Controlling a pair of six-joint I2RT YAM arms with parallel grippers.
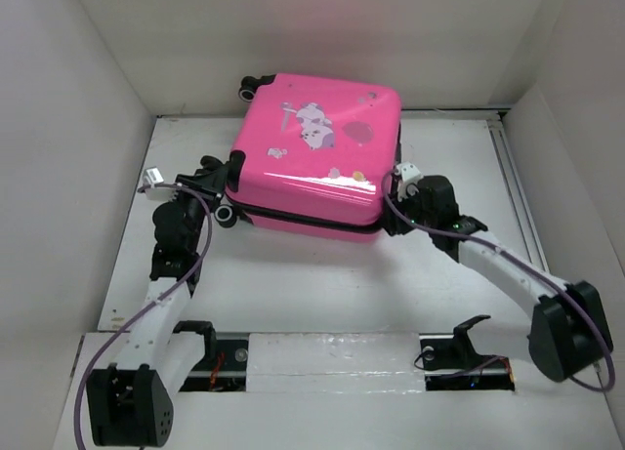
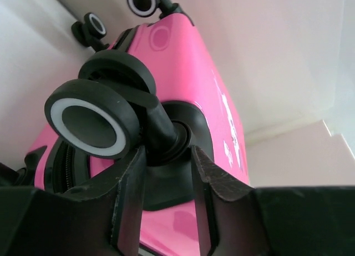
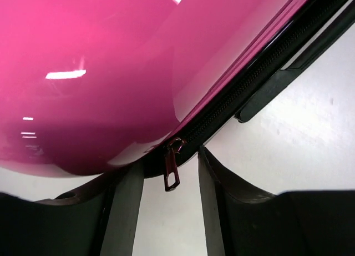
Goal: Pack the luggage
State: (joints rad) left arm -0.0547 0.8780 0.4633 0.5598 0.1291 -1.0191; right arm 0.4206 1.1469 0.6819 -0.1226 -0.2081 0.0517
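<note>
The luggage [image 1: 317, 152] is lying flat on the table [image 1: 322, 284], toward twelve o'clock from the arm bases. The left gripper [image 2: 169, 156] is straddling a wheel [image 2: 91, 120] stem at the luggage's eight o'clock corner. The right gripper [image 3: 171, 172] is sitting at its four o'clock corner, and the zipper pull [image 3: 171, 164] is hanging between its fingers.

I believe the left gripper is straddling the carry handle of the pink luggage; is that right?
Not quite. The left gripper is straddling the black stem of a wheel on the pink luggage, not a carry handle. The left wrist view shows this.
</note>
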